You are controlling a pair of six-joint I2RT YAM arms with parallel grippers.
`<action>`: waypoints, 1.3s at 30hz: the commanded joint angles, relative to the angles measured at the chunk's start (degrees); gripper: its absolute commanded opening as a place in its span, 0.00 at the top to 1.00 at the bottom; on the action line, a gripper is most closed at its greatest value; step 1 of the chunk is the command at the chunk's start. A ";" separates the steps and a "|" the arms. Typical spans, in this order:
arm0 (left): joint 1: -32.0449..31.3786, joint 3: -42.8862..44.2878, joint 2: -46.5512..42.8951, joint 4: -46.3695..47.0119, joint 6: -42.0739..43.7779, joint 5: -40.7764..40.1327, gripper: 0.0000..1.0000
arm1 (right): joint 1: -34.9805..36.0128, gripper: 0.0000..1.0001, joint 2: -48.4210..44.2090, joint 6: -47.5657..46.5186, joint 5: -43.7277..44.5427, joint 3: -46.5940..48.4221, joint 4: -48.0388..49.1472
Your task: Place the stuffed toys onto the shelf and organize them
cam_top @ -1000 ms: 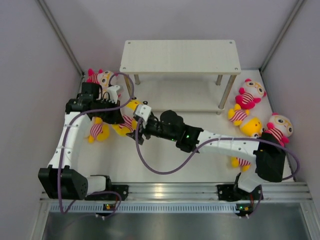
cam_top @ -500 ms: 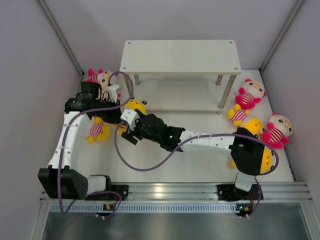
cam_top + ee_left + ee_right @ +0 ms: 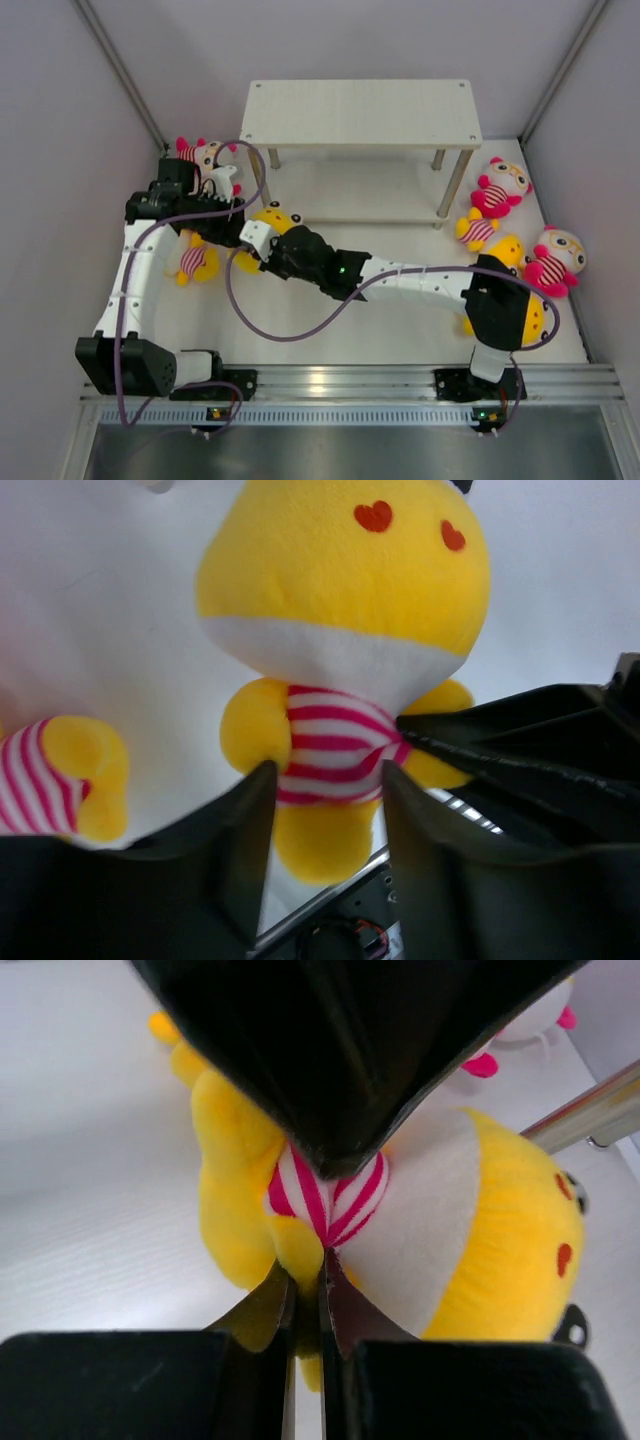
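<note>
Nothing is placed yet, as far as I can judge. Both boards of the shelf (image 3: 360,112) at the top centre of the overhead view are bare, and all the stuffed toys I can see lie on the tabletop (image 3: 400,340), except one yellow doll held up in the air.

One yellow doll (image 3: 340,590), left of centre just before the shelf's left legs, is between the two arms. The right pincer (image 3: 307,1270) is closed tight on the doll at the edge of its striped shirt. The left pincer (image 3: 325,780) stands apart, one finger at each side of the striped body; whether it presses the doll I cannot tell.

A pink doll (image 3: 203,155) lies at the upper left, a second yellow doll (image 3: 195,262) below it, and a group of dolls (image 3: 500,188) at the right. So every toy remains to be put up and arranged.

I can read no brand, label or writing.
</note>
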 commanded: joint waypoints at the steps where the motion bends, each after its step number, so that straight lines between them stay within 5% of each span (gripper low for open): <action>1: -0.24 7.60 -0.63 -3.72 2.21 -6.07 0.40 | -2.24 1.00 -6.51 -2.92 -8.95 0.59 -6.93; 4: -0.15 11.65 -1.51 -4.60 3.10 -15.29 0.21 | -4.52 1.00 -10.91 -7.30 -18.00 1.47 -16.06; 12: 0.02 16.94 -3.35 -5.57 3.45 -30.01 0.14 | -10.50 1.00 -20.32 -20.75 -31.48 15.34 -40.83; 18: 0.29 16.07 -3.53 -5.48 3.10 -26.95 0.14 | -16.38 1.00 -23.66 -28.14 -37.27 28.87 -43.23; 26: 0.29 12.81 -3.09 -5.40 3.62 -23.87 0.14 | -38.25 1.00 -13.92 -38.60 -43.52 46.98 -55.09; 34: 0.29 12.37 -1.86 -5.40 4.50 -22.55 0.14 | -62.60 1.00 -7.24 -35.54 -62.96 50.51 -53.78; 39: 0.29 12.37 -0.72 -5.48 4.42 -21.93 0.15 | -64.03 0.98 -5.21 -38.07 -61.46 50.95 -59.65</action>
